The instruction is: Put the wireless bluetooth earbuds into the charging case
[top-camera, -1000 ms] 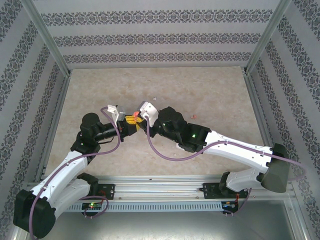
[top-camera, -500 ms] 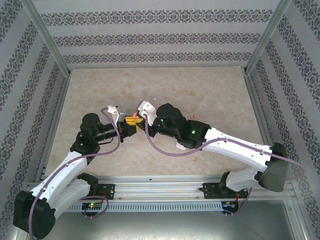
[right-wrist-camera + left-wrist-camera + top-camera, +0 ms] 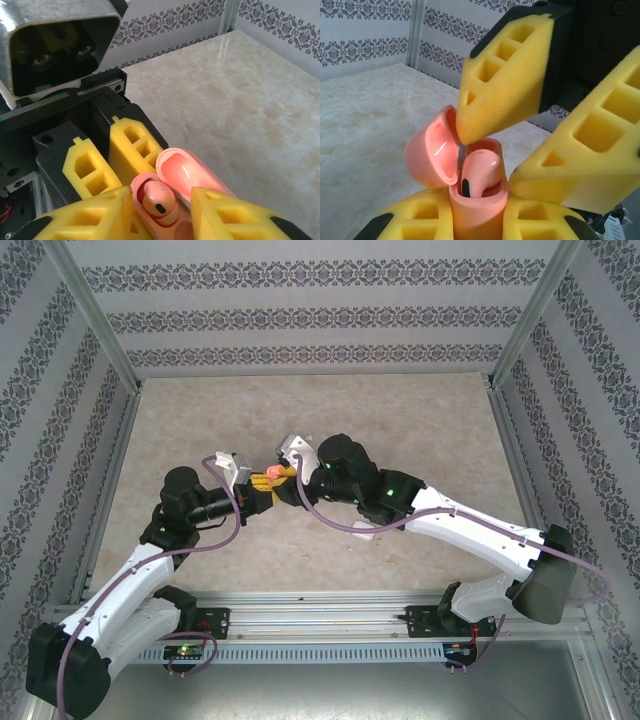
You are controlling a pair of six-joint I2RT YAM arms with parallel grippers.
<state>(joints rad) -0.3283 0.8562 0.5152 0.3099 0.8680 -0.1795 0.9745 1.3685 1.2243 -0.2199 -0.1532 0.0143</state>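
A salmon-pink charging case (image 3: 477, 215) stands upright with my left gripper (image 3: 477, 227) shut on its body, the yellow pads on both sides. Its lid (image 3: 432, 155) is swung open to the left. One pink earbud (image 3: 480, 172) sits in a socket of the case, its top sticking out. My right gripper (image 3: 160, 195) is open over the case mouth, with the earbud (image 3: 159, 200) lying between its spread fingertips and free of them. One right fingertip (image 3: 465, 132) rests by the hinge inside the lid. Both grippers meet at the case (image 3: 266, 478) mid-table in the top view.
A small white speck (image 3: 309, 436) lies on the marble table (image 3: 420, 420) behind the grippers. A white rounded object (image 3: 360, 531) peeks out under my right forearm. Patterned walls and metal posts enclose the table on three sides.
The right gripper's jaws have spread apart and let go of the earbud, which now sits in the case. The right wrist has shifted slightly back and right. The left arm held still.
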